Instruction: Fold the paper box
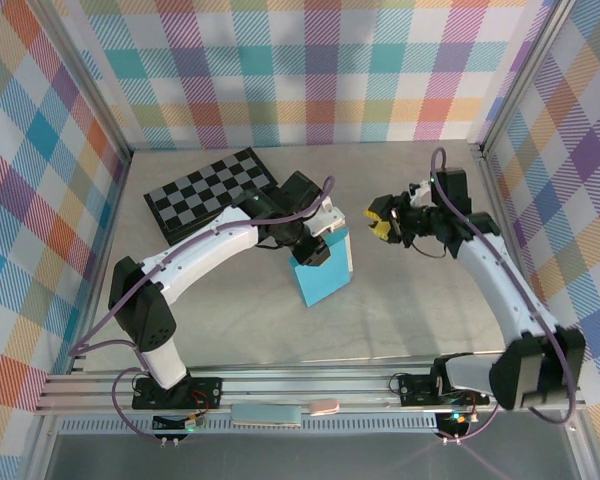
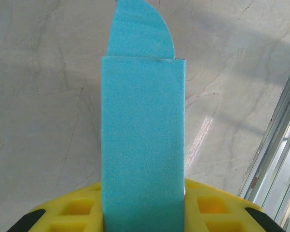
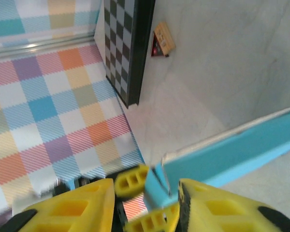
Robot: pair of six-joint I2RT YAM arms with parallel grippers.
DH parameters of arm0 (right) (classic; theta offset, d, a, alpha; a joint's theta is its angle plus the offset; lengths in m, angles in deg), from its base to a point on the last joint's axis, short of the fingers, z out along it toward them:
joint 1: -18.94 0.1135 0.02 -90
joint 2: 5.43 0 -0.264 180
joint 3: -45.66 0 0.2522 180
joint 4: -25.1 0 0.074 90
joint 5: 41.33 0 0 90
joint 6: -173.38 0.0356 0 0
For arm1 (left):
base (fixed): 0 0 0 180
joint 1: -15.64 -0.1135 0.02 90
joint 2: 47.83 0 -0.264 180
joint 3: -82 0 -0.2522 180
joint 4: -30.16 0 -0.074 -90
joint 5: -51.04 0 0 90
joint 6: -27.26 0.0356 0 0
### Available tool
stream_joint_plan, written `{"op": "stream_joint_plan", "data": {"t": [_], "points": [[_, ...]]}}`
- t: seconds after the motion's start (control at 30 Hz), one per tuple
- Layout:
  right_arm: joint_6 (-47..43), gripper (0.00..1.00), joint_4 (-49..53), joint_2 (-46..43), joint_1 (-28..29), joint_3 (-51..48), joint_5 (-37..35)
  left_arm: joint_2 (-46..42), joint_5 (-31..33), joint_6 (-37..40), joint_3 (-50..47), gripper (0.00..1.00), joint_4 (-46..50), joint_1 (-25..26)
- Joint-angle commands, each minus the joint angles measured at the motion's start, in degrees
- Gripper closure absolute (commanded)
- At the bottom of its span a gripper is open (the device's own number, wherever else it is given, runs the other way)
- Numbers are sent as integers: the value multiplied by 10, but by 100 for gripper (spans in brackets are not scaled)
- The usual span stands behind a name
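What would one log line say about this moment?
left gripper: shut on paper box | right gripper: open, just beside paper box | checkerboard: flat, back left of table

Left gripper [image 1: 316,247] clamped, right gripper [image 1: 381,218] spread

A black-and-grey checkerboard [image 1: 208,192] lies flat at the back left of the pale marbled bench [image 1: 240,330], near the plaid walls [image 1: 310,70]. An aluminium rail [image 1: 310,385] runs along the near edge.
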Motion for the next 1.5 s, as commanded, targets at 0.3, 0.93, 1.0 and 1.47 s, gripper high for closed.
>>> {"op": "stream_joint_plan", "data": {"t": [0.3,0.93,1.0,1.47], "points": [[-44,85,-76,216,7,90,104,30,19,9,25,95,18,11],[15,94,-106,62,66,-54,54,45,62,-54,26,94,8,12],[19,94,-113,54,76,-61,44,45,60,-59,25,94,4,12],[8,96,-112,27,117,-87,11,49,63,-69,29,86,4,13]]}}
